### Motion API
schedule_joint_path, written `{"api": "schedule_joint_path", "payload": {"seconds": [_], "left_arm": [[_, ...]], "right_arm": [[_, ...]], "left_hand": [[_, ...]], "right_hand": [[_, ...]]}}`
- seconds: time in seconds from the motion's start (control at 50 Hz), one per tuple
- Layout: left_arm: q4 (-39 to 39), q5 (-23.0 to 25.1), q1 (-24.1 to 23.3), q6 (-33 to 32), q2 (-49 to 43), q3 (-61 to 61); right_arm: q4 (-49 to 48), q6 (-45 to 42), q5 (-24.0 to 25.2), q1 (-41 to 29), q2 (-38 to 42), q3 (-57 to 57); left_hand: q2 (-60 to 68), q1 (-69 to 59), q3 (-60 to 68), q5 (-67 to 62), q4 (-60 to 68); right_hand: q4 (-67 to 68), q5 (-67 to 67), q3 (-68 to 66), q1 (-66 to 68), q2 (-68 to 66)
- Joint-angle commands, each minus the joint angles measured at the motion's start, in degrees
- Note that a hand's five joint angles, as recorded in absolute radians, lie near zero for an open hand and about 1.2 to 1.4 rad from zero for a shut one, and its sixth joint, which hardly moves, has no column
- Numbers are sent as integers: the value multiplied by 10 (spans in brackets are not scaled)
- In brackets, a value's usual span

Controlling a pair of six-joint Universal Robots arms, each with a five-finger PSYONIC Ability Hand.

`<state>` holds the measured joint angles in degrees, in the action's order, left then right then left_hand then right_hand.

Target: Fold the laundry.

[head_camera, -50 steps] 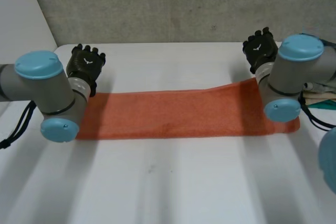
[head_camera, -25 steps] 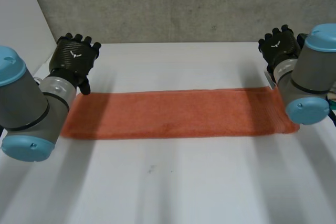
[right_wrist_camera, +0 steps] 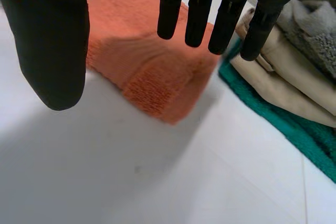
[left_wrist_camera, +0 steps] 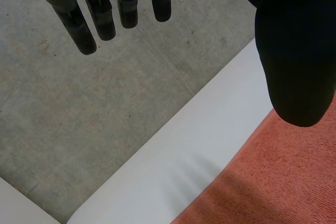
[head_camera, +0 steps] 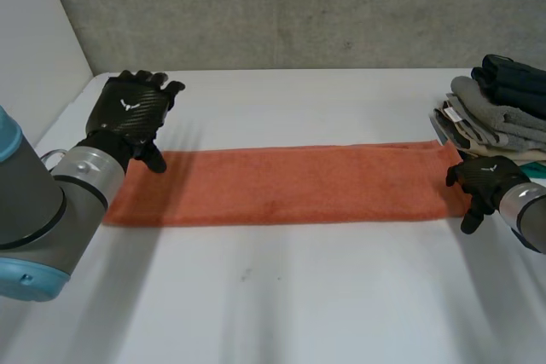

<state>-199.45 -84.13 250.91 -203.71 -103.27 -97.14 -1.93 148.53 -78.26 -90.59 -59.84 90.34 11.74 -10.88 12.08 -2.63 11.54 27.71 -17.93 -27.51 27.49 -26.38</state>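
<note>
Soft orange terry towel (head_camera: 281, 185) is lying limp and light; left hand (head_camera: 130, 117) and right hand (head_camera: 482, 183) are hovering unclenched, empty, by its end corners, the best pinching spots.

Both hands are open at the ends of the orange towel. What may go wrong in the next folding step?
1. The right end of the orange towel lies close beside the stack of folded laundry; the right hand, grasping there, may catch or push that stack.
2. Both it and the left hand are open and hold nothing; pinching only the top layer might unfold the strip.
</note>
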Motion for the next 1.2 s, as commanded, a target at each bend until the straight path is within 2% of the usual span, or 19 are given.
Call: {"api": "schedule_joint_path", "payload": {"seconds": [0.02, 0.1, 0.12, 0.16, 0.26, 0.38, 0.54, 0.62, 0.64, 0.7, 0.72, 0.84, 0.96, 1.06, 1.08, 1.1, 1.12, 1.14, 1.2], "left_arm": [[-20, -2, -2, -1, -2, -9], [-30, -2, -2, -1, -1, -16], [-31, -2, -3, -1, -1, -16], [-33, -2, -4, -1, 0, -18], [-35, -2, -4, -2, 3, -20], [-34, -2, -4, -1, 19, -22], [-34, -1, -2, -1, 47, -37], [-34, -2, -1, 0, 62, -40], [-34, -2, -1, -1, 64, -41], [-32, -3, 2, 0, 74, -41], [-32, -4, 2, 0, 76, -41], [-30, -5, 5, 0, 93, -46], [-33, -3, 3, 0, 101, -64], [-34, -2, -2, 0, 101, -71], [-34, -2, -2, 0, 101, -71], [-34, -2, -2, 0, 101, -71], [-34, -2, -3, 0, 100, -71], [-35, -2, -3, 0, 100, -70], [-35, -2, -8, 0, 98, -67]], "right_arm": [[-63, -3, 6, 10, 38, -7], [-81, -3, 7, 12, 48, -11], [-84, -3, 11, 13, 54, -14], [-85, -4, 14, 13, 57, -17], [-79, -8, -24, 33, 47, -15], [-62, -28, -37, 83, 15, -5], [-44, -200, -79, 127, -12, -33], [-62, -221, -107, 56, -21, -59], [-80, -220, -103, -8, -26, -73], [-112, -218, -92, -84, -27, -90], [-138, -219, -81, -135, -29, -99], [-220, -225, -12, -294, -10, -127], [-207, -234, 82, -448, 116, -189], [-154, -234, 84, -488, 181, -224], [-146, -234, 77, -487, 185, -228], [-140, -229, 60, -486, 184, -231], [-137, -228, 45, -485, 182, -232], [-135, -223, 23, -485, 178, -229], [-128, -181, -60, -482, 160, -214]], "left_hand": [[-17, 9, -21, 26, -15], [-17, 9, -21, 26, -15], [-17, 9, -21, 26, -15], [-17, 9, -21, 26, -15], [-17, 9, -21, 26, -15], [-17, 9, -21, 26, -15], [-17, 9, -21, 26, -15], [-17, 9, -21, 26, -15], [-17, 9, -21, 26, -15], [-17, 9, -21, 26, -15], [-17, 9, -21, 26, -15], [-17, 9, -21, 26, -15], [-17, 9, -21, 26, -15], [-17, 9, -21, 26, -15], [-17, 9, -21, 26, -15], [-17, 9, -21, 26, -15], [-17, 9, -21, 26, -15], [-17, 9, -21, 26, -15], [-17, 9, -21, 26, -15]], "right_hand": [[98, -96, -100, 100, -111], [242, -240, -244, 244, -255], [382, -380, -384, 385, -396], [522, -520, -524, 524, -535], [523, -521, -525, 525, -536], [523, -521, -525, 525, -536], [523, -521, -525, 525, -536], [523, -521, -525, 525, -536], [523, -521, -525, 525, -536], [523, -521, -525, 525, -536], [523, -521, -525, 525, -536], [523, -521, -525, 525, -536], [523, -521, -525, 525, -536], [523, -521, -525, 525, -536], [377, -375, -379, 379, -390], [66, -64, -68, 68, -79], [-102, 104, 100, -100, 89], [-177, 179, 175, -175, 164], [-177, 179, 175, -175, 164]]}}
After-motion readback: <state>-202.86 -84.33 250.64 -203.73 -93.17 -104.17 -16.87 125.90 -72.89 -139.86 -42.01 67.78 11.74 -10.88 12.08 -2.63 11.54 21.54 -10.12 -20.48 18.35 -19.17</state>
